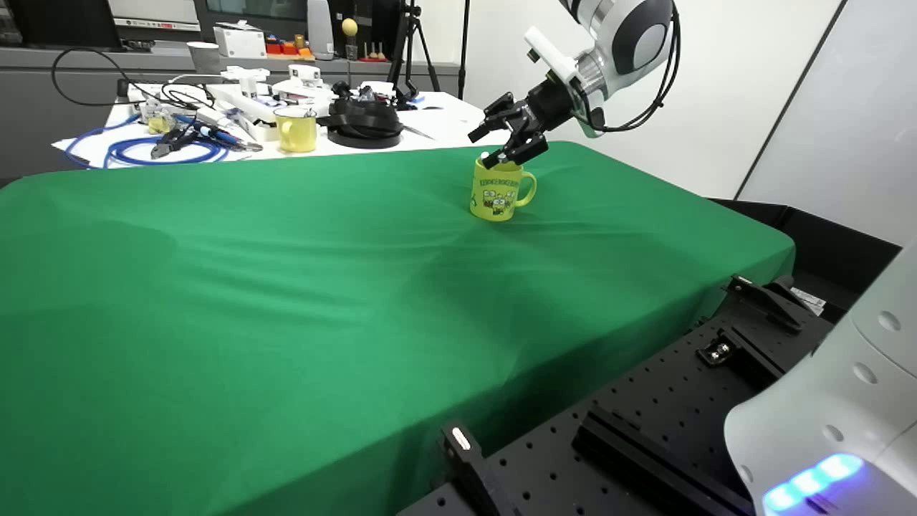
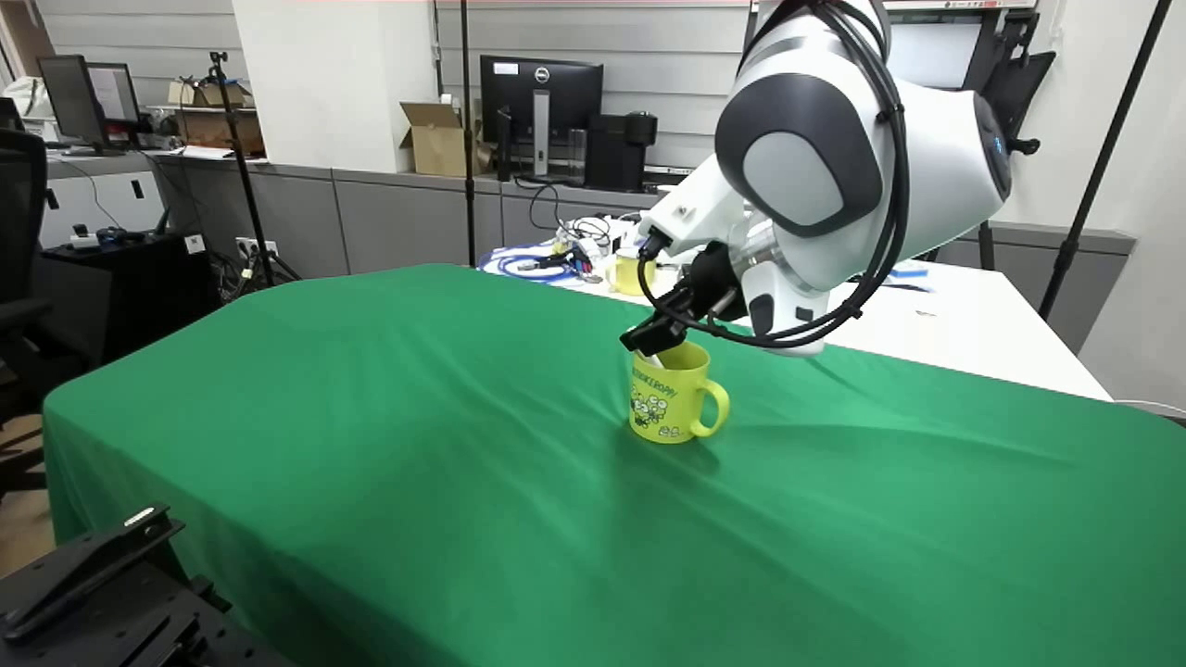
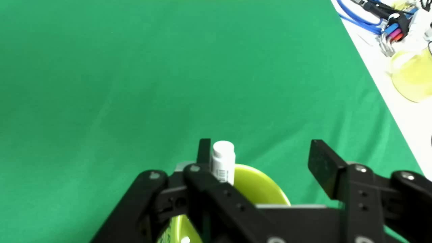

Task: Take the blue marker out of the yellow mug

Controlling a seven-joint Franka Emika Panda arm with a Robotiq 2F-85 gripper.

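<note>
Mug [image 1: 494, 195], glossy yellow-green, loop-handled, stands upright in an exterior view, a black 2-fingered gripper [image 1: 481, 149] spread at its rim. In an exterior view, green cloth [image 2: 371, 417] lies beneath it. Wrist view: white-ended cylindrical marker [image 3: 223, 162] stands in the mug, just beside 1 finger [image 3: 204, 152].

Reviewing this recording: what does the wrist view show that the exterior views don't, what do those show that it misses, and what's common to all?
Only the wrist view: barcode-like print on the white-ended marker.

Only the exterior views: the loop handle of the yellow mug and the robot arm; in an exterior view, also a Dell monitor.

Shared: the open gripper, the mug with the marker in it, the green cloth, and a second yellow mug on the white table.
</note>
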